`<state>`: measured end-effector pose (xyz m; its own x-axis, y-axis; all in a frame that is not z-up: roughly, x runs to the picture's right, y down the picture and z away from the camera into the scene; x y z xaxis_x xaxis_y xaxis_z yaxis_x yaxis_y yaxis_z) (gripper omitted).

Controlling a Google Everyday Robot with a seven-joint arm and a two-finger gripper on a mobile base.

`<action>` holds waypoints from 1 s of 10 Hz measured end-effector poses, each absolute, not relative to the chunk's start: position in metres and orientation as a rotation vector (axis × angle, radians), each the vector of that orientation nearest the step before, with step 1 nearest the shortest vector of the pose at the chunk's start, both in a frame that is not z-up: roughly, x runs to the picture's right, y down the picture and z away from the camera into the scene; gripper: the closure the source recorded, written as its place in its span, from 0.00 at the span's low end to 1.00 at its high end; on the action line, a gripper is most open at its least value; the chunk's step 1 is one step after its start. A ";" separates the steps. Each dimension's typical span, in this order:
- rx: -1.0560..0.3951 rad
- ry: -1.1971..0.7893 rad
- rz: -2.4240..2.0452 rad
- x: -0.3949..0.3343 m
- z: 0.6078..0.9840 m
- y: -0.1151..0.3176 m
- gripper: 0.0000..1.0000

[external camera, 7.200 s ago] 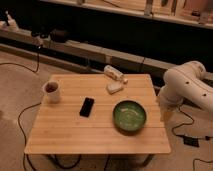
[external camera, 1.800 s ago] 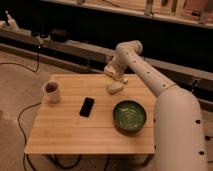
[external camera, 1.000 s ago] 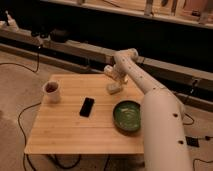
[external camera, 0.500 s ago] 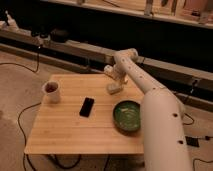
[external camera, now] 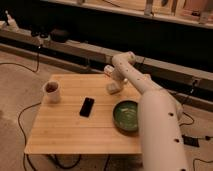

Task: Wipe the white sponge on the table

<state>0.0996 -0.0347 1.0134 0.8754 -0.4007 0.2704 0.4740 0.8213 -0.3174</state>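
The white sponge (external camera: pixel 113 89) lies on the far right part of the bamboo-topped table (external camera: pixel 65 131). My white arm reaches in from the lower right, over the table's right edge. My gripper (external camera: pixel 118 80) is down at the sponge, right above it and seemingly touching its top. The gripper hides part of the sponge.
A longer white bottle-like object (external camera: pixel 107 69) lies just behind the gripper at the far edge. A green bowl (external camera: pixel 126 115) sits near the right edge below the sponge. A black phone (external camera: pixel 87 106) lies mid-table and a white mug (external camera: pixel 51 92) stands at the left. Cables run across the floor.
My arm has swung in from the right of the table and come down onto the sponge. Over the last second it has kept moving slowly, and the sponge stays about where it was.
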 end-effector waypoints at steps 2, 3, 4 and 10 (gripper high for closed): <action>-0.386 -0.201 -0.467 0.098 1.025 -0.027 0.35; -0.389 -0.203 -0.470 0.098 1.032 -0.022 0.35; -0.390 -0.203 -0.470 0.097 1.036 -0.019 0.35; -0.379 -0.199 -0.473 0.098 1.046 -0.019 0.61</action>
